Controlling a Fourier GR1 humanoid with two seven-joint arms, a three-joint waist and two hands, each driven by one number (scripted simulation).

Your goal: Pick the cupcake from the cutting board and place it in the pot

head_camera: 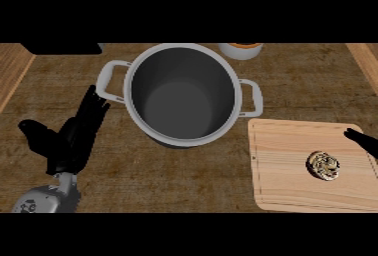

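Here the left hand [70,142] stands at the lower left of the frame, fingers straight and pressed close together, pointing up toward the pot [181,95], thumb spread out to the left; it holds nothing. Its grey forearm [48,197] is cut off by the lower edge. The right hand [362,140] shows only as a dark tip at the right edge, over the cutting board [295,175]; whether its fingers are spread or curled cannot be told. The cupcake [323,165] sits on the board at lower right, apart from that tip. An orange-topped cup [241,50] is clipped at the top.
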